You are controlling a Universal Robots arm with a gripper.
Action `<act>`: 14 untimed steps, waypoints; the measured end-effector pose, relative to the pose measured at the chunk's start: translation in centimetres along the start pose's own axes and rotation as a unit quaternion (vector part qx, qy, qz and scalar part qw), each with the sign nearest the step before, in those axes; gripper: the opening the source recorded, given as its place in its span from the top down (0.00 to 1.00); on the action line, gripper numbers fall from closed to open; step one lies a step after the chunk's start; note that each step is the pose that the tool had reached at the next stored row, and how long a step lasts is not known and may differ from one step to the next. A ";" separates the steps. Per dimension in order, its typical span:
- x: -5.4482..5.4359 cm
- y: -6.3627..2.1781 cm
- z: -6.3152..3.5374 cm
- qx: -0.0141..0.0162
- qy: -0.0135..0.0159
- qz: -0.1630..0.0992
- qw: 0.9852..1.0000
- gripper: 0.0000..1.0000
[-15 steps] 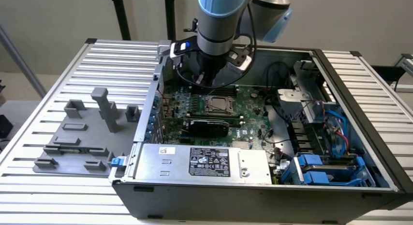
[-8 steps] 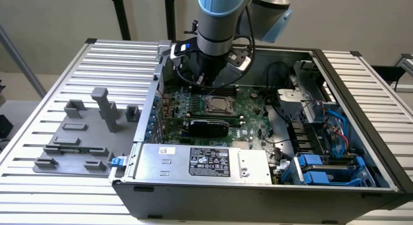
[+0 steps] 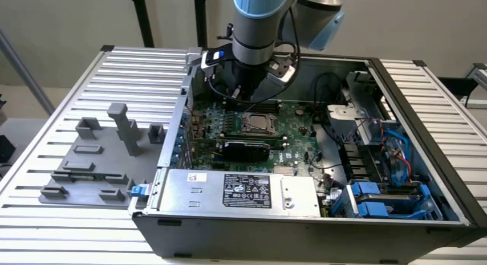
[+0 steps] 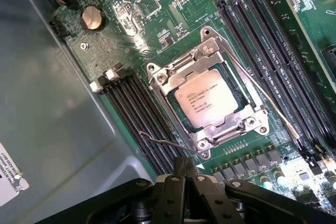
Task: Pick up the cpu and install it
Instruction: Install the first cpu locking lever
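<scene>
The cpu [image 4: 205, 99], a silver-topped square chip with printed text, lies flat inside the metal socket frame [image 4: 157, 77] on the green motherboard [image 4: 131, 19]. In the exterior view the cpu [image 3: 257, 123] sits in the middle of the board inside the open computer case. My gripper [image 4: 184, 170] hangs above the socket, a little to one side of it, with its black fingers pressed together and nothing between them. From outside, the gripper [image 3: 245, 93] points down into the case just behind the socket. Two thin wire levers [image 4: 163, 141] stick out from the frame.
Black memory slots [image 4: 142, 114] flank the socket on both sides. A power supply [image 3: 239, 191] lies along the case front, and blue drive bays [image 3: 384, 199] and cables [image 3: 335, 100] are on the exterior view's right. Grey fixture blocks [image 3: 99, 157] stand on the slatted table [image 3: 45, 162] at the left.
</scene>
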State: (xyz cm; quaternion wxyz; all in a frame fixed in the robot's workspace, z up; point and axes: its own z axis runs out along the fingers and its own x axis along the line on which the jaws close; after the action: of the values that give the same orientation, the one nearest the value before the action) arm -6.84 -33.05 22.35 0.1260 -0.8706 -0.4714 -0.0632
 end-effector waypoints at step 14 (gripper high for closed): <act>0.5 -0.32 0.91 -0.015 -0.018 0.002 1.000 0.89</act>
State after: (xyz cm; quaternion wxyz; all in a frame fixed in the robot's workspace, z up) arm -6.83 -32.22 21.64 0.1048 -0.8741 -0.4712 -0.0543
